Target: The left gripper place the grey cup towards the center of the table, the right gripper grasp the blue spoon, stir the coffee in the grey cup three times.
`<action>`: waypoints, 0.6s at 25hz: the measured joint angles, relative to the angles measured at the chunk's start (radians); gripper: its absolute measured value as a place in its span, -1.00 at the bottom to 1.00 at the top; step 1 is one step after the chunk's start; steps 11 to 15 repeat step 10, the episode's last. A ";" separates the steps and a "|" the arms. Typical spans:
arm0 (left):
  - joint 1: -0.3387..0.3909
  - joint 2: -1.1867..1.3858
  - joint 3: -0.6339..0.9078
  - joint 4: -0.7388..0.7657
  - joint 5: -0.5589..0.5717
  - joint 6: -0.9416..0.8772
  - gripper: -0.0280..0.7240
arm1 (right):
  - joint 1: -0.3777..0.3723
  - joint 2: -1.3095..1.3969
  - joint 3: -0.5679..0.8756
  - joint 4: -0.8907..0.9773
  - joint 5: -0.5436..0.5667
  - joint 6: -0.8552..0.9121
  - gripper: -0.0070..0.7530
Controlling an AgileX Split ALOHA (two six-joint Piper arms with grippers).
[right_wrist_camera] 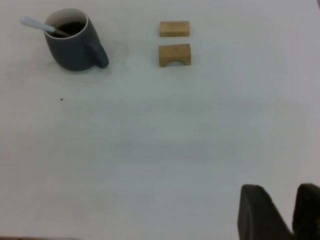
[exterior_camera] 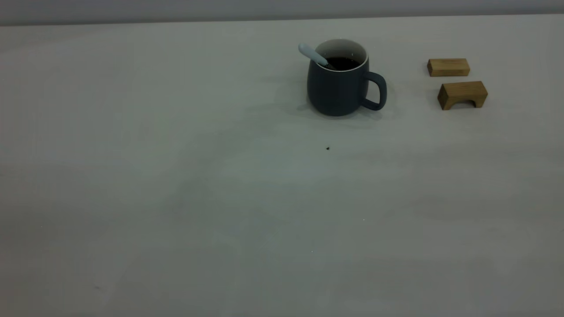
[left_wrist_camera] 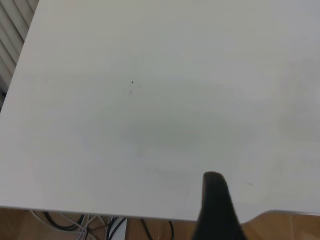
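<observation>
The grey cup [exterior_camera: 337,88] stands upright on the table [exterior_camera: 220,198], right of the middle and towards the back, with its handle pointing right. Dark coffee [exterior_camera: 343,63] fills it. The blue spoon [exterior_camera: 312,54] leans in the cup, bowl sunk in the liquid, handle sticking out over the left rim. No gripper appears in the exterior view. Of my left gripper only one black finger [left_wrist_camera: 215,200] shows, over the bare table near its edge. My right gripper [right_wrist_camera: 286,192] hovers far from the cup [right_wrist_camera: 70,47], holding nothing, its fingers a thin slit apart.
Two tan wooden blocks lie to the right of the cup, a flat one [exterior_camera: 448,67] behind an arched one [exterior_camera: 462,94]. A tiny dark speck [exterior_camera: 327,148] marks the table in front of the cup. The table's edge and cables below it show in the left wrist view.
</observation>
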 joint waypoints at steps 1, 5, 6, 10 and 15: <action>0.000 0.000 0.000 0.000 0.000 0.000 0.63 | 0.000 0.000 0.000 0.000 0.000 0.000 -0.41; 0.000 0.000 0.000 0.000 0.000 0.000 0.63 | 0.000 0.000 0.000 0.000 0.000 0.000 -0.39; 0.000 0.000 0.000 0.000 0.000 0.000 0.63 | 0.000 0.000 0.000 0.000 0.000 0.000 -0.39; 0.000 0.000 0.000 0.000 0.000 0.000 0.63 | 0.000 0.000 0.000 0.000 0.000 0.000 -0.38; 0.000 0.000 0.000 0.000 0.000 0.000 0.63 | 0.000 0.000 0.000 0.000 0.000 0.000 -0.38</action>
